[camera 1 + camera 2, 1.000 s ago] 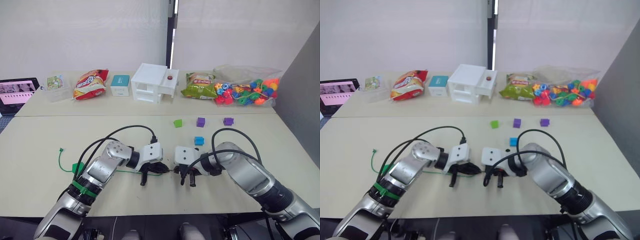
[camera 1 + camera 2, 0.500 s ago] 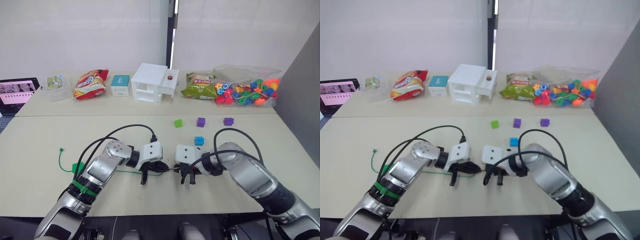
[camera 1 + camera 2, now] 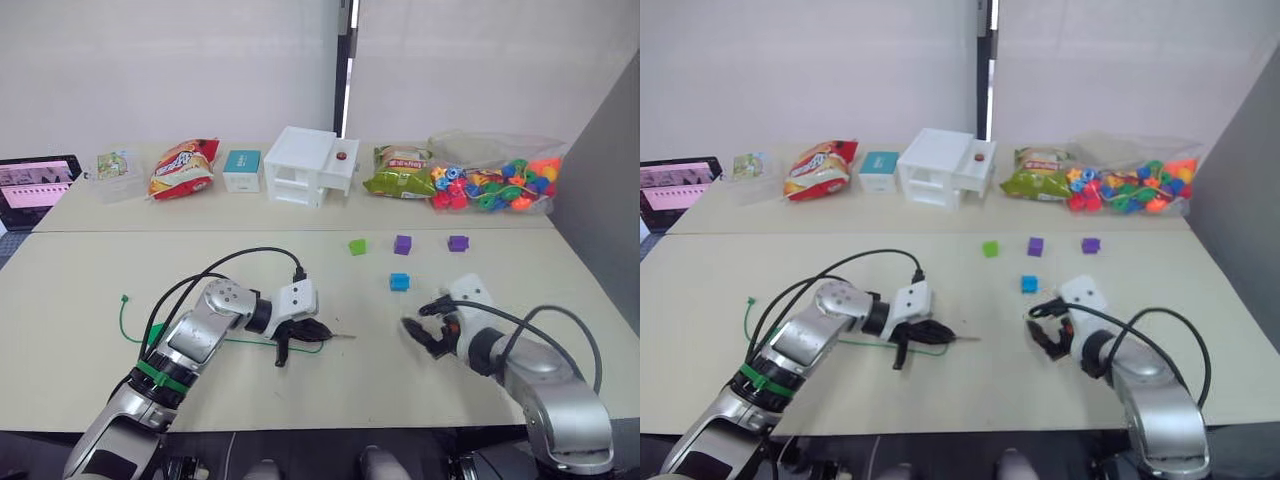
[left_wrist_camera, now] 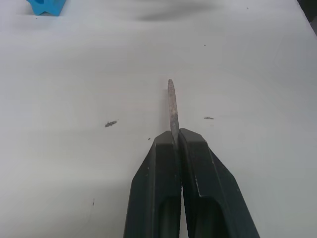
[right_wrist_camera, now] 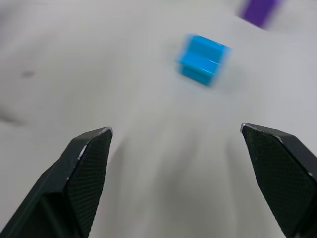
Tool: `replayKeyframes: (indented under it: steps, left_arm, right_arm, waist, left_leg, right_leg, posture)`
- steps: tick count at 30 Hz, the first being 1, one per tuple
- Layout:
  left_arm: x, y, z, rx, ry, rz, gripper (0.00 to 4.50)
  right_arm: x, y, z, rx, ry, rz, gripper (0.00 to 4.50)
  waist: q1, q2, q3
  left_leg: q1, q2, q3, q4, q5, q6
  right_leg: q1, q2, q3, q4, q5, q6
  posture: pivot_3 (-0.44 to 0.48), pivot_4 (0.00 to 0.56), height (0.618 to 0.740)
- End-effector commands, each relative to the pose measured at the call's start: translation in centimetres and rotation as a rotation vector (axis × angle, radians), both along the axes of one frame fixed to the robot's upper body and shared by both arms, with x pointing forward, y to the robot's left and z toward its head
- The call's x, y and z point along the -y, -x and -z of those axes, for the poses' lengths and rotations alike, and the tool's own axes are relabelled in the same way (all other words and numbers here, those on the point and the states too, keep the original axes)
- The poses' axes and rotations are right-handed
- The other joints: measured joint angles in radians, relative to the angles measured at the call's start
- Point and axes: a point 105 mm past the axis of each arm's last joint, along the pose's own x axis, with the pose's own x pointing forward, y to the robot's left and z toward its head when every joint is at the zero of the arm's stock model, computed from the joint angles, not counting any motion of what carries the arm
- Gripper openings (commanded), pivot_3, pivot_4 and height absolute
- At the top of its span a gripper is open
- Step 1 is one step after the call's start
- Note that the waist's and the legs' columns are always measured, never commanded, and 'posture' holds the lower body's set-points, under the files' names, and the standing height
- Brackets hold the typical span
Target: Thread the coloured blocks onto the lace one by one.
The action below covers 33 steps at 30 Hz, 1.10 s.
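- left gripper (image 3: pixel 300 333) clenched on lace (image 3: pixel 240 341), stiff tip jutting forward.
- right gripper (image 5: pixel 185 163) spread wide, facing blue block (image 5: pixel 203 59) on surface (image 3: pixel 80 270).
- next: grasp block, align hole with tip.

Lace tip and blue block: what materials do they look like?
Lace tip: stiff, pale and dull, a straight tapered needle shape; plastic or wood, hard to tell. Blue block: likely moulded plastic, with uniform bright colour, crisp edges and a smooth face.
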Motion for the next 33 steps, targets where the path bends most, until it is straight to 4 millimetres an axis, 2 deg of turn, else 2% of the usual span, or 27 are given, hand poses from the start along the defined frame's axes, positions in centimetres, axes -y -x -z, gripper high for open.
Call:
replayKeyframes:
  steps: [1,6,11,15,19,25,28,33]
  left_arm:
    - [0.4,0.2,-1.1,0.025,0.037,0.018,0.0]
    - [0.6,0.2,-1.3,0.031,0.043,0.014,0.0]
    - [0.7,0.5,-1.3,0.033,0.049,0.007,0.0]
    - [0.6,0.5,-1.4,0.035,0.056,-0.011,0.0]
    - [0.5,0.6,-1.4,0.037,0.059,-0.018,0.0]
    - [0.4,0.7,-1.5,0.039,0.063,-0.032,0.0]
    - [0.3,0.7,-1.5,0.04,0.067,-0.04,0.0]
    - [0.3,0.7,-1.4,0.038,0.067,-0.046,0.0]
  right_arm:
    - [1.6,-1.5,-0.5,0.117,-0.004,0.167,4.42]
    - [3.1,-5.5,-0.1,0.187,-0.053,0.297,4.42]
    - [4.8,-10.4,-0.2,0.19,-0.059,0.352,4.42]
    - [5.7,-13.4,-0.8,0.2,-0.09,0.361,4.42]
    - [7.0,-15.5,-1.4,0.208,-0.074,0.41,4.47]
    - [6.9,-16.7,-1.7,0.194,-0.076,0.402,4.47]
    - [6.8,-17.0,-2.0,0.199,-0.105,0.395,3.64]
    - [5.6,-17.4,-2.8,0.235,-0.116,0.337,1.94]
  waist:
    - [-0.003,0.0,0.0]
    - [-0.006,0.0,0.0]
    - [-0.007,0.001,0.0]
    - [-0.011,0.001,0.0]
    - [-0.02,0.001,0.0]
    - [-0.035,0.001,0.0]
    - [-0.044,0.001,0.0]
    - [-0.055,0.001,0.0]
  left_leg:
    - [0.0,0.0,0.0,0.0,0.0,0.0]
    - [0.001,0.0,0.001,-0.001,0.0,0.0]
    - [0.001,0.0,0.001,-0.002,0.0,0.0]
    - [0.001,0.0,0.002,-0.002,0.0,0.0]
    - [0.001,0.0,0.002,-0.003,0.0,0.0]
    - [0.001,0.0,0.002,-0.003,0.0,0.0]
    - [0.001,0.0,0.002,-0.003,0.0,0.0]
    - [0.001,0.0,0.002,-0.003,0.0,0.0]
  right_leg:
    - [0.0,0.0,0.0,0.0,0.0,0.0]
    - [0.0,0.0,0.001,0.0,0.0,0.0]
    - [0.0,0.0,0.001,0.0,0.0,0.0]
    - [0.0,0.0,0.002,0.0,0.0,0.0]
    - [0.0,-0.001,0.002,-0.001,0.0,0.0]
    - [0.0,-0.001,0.002,-0.001,0.0,0.0]
    - [0.0,-0.001,0.003,-0.001,0.0,0.0]
    - [0.0,-0.001,0.003,-0.001,0.0,0.0]
  posture:
    - [0.0,0.15,0.74]
    - [0.0,0.15,0.74]
    - [0.0,0.15,0.74]
    - [0.0,0.15,0.74]
    - [0.0,0.15,0.74]
    - [0.0,0.15,0.74]
    - [0.0,0.15,0.74]
    - [0.0,0.15,0.74]
